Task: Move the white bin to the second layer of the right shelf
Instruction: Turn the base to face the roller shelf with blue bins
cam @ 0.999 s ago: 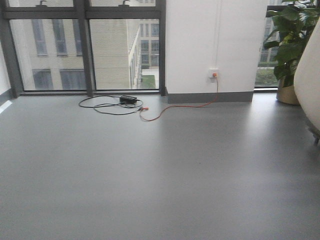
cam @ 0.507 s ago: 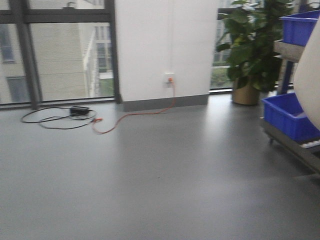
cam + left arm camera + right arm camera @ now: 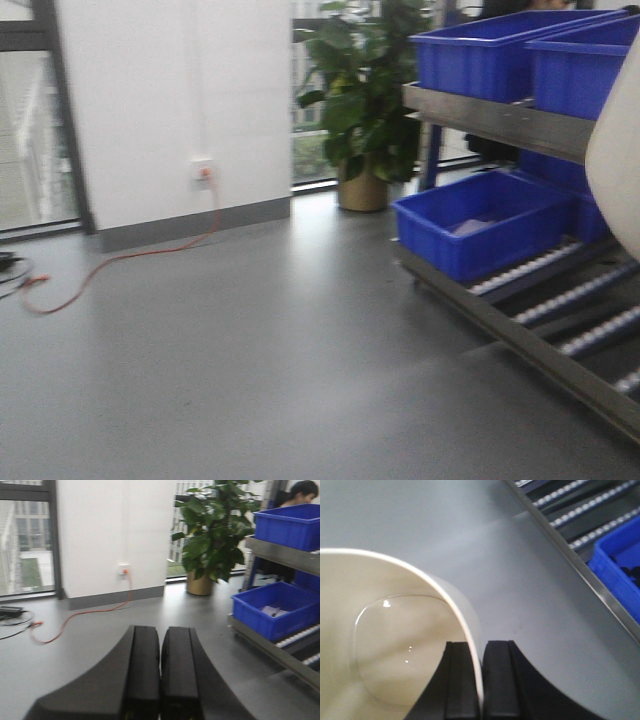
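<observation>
The white bin (image 3: 385,645) hangs over the grey floor, and I look into its glossy cream inside. My right gripper (image 3: 481,680) is shut on its rim wall, one finger inside and one outside. Its outer wall shows at the right edge of the front view (image 3: 615,160). The right shelf (image 3: 490,115) stands at the right, with a low level of roller rails (image 3: 590,295) and a steel level above it. I cannot tell which level is the second layer. My left gripper (image 3: 161,670) is shut on nothing, above the floor.
Blue crates sit on the shelf, one low (image 3: 480,220) and others on top (image 3: 500,50). A potted plant (image 3: 365,100) stands left of the shelf by the wall. An orange cable (image 3: 120,260) runs from a wall socket (image 3: 203,170) across the floor. A person (image 3: 302,492) is behind the shelf.
The front view has swung right: the window and black cable slid off to the left, while the plant, shelf and blue crates came in. The bin stays at the right edge.
</observation>
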`<action>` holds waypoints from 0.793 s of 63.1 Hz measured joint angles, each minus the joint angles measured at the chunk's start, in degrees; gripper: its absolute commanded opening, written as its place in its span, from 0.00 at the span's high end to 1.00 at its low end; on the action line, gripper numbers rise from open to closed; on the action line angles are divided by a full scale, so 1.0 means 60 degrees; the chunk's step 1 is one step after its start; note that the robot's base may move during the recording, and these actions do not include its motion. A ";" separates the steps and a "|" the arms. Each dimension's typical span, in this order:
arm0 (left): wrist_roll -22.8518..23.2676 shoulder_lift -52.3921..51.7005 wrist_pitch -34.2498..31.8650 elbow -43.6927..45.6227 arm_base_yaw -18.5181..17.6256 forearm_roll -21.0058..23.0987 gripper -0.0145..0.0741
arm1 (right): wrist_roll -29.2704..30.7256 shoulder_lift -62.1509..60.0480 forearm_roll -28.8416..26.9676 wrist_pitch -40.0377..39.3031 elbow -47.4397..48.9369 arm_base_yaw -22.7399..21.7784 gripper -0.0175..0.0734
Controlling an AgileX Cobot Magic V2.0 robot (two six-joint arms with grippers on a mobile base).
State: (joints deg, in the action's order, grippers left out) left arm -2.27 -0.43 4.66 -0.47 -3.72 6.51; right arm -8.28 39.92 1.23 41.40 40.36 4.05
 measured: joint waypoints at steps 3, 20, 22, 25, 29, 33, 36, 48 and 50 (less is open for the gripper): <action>0.0000 0.0000 0.0000 0.0000 0.0000 0.0000 0.74 | 0.0000 0.0000 0.0000 0.0000 0.0000 0.0000 0.75; 0.0000 0.0000 0.0000 0.0000 0.0000 0.0000 0.74 | 0.0000 0.0000 0.0000 0.0000 0.0000 0.0000 0.75; 0.0000 0.0000 0.0000 0.0000 0.0000 0.0000 0.74 | 0.0000 0.0000 0.0000 0.0000 0.0000 0.0000 0.75; 0.0000 0.0000 0.0000 0.0000 0.0000 0.0000 0.74 | 0.0000 0.0000 0.0000 0.0000 0.0000 0.0000 0.75; 0.0000 0.0000 0.0000 0.0000 0.0000 0.0000 0.74 | 0.0000 0.0000 0.0000 0.0000 0.0000 0.0000 0.75; 0.0000 0.0000 0.0000 0.0000 0.0000 0.0000 0.74 | 0.0000 0.0000 0.0000 0.0000 0.0000 0.0000 0.75; 0.0000 0.0000 0.0000 0.0000 0.0000 0.0000 0.74 | 0.0000 0.0000 0.0000 0.0000 0.0000 0.0000 0.75; 0.0000 0.0000 0.0000 0.0000 0.0000 0.0000 0.74 | 0.0000 0.0000 0.0000 0.0000 0.0000 0.0000 0.75; 0.0000 0.0000 0.0000 0.0000 0.0000 0.0000 0.74 | 0.0000 0.0000 0.0000 0.0000 0.0000 0.0000 0.75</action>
State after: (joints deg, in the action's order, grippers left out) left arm -2.27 -0.43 4.66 -0.47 -3.72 6.51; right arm -8.28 39.92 1.23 41.40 40.36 4.05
